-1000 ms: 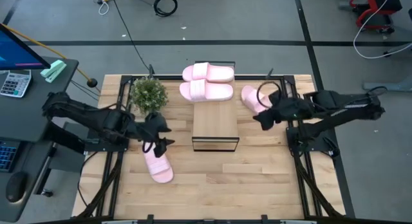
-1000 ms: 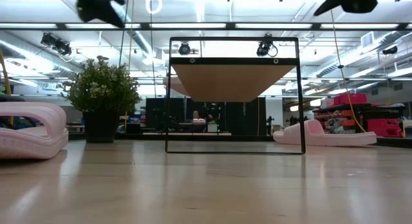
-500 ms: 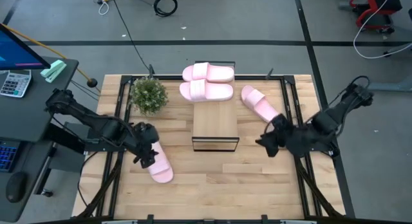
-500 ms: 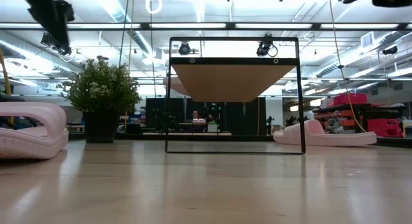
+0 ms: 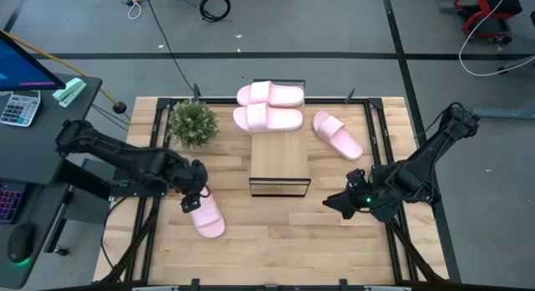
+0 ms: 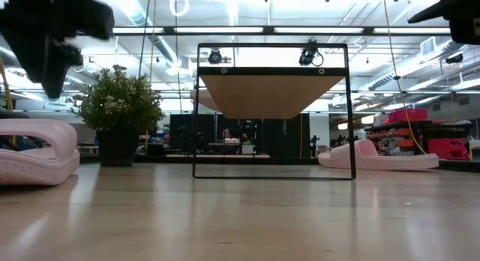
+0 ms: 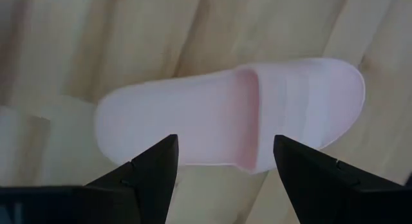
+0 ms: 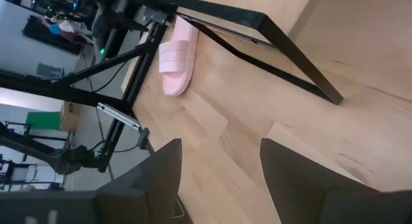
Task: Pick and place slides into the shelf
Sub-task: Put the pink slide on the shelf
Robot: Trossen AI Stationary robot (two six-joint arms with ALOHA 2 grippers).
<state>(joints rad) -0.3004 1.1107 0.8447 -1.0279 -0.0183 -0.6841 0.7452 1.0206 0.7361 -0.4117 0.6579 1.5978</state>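
A pale pink slide (image 5: 206, 215) lies sole-down on the table near the left. My left gripper (image 5: 191, 200) hangs open just above it, pointing down. In the left wrist view its fingers hang over the slide (image 7: 232, 118) without touching. The shelf (image 5: 280, 161) stands mid-table on its black frame. Two slides (image 5: 269, 95) (image 5: 267, 118) lie on its far end and another slide (image 5: 338, 134) lies to its right. My right gripper (image 5: 334, 203) is open and holds nothing, right of the shelf's near end.
A potted plant (image 5: 193, 122) stands at the far left, left of the shelf. The arms' black frames run along both table sides (image 5: 380, 157). Bare wood lies along the near edge (image 5: 284, 241). A desk with a calculator (image 5: 18, 107) sits off the table's left.
My left gripper has come down and toward the near edge, tipping until it points down over the near left slide. My right gripper has swung from beside the far right slide toward the near edge and sunk lower. No slide has moved.
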